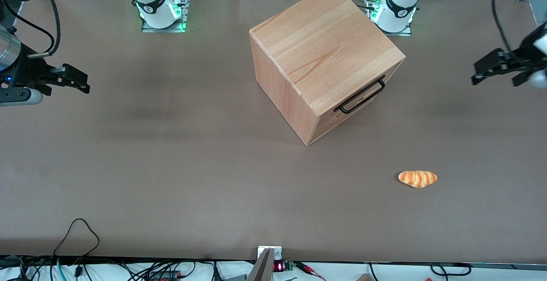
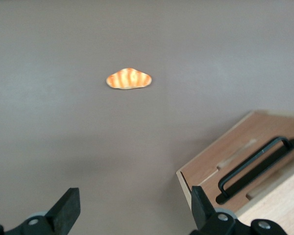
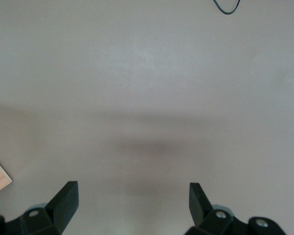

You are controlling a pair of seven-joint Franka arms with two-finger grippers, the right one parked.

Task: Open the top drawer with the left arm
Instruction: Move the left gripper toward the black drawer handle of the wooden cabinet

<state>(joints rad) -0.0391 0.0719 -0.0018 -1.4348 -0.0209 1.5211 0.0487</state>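
The wooden cube cabinet [image 1: 320,45] stands on the brown table, turned at an angle. Its top drawer [image 1: 339,117] sits flush in the cabinet front, with a thin black bar handle [image 1: 362,96] just under the cabinet's top edge. My left arm's gripper [image 1: 495,78] hovers above the table on its own side, well apart from the handle. It is open and empty. In the left wrist view the gripper [image 2: 134,208] has its fingers [image 2: 68,208] spread wide, with the drawer front [image 2: 230,154] and the handle [image 2: 257,169] beside one finger.
A small orange striped toy bread [image 1: 417,178] lies on the table nearer to the front camera than the cabinet; it also shows in the left wrist view [image 2: 129,79]. Cables run along the table's near edge [image 1: 77,238].
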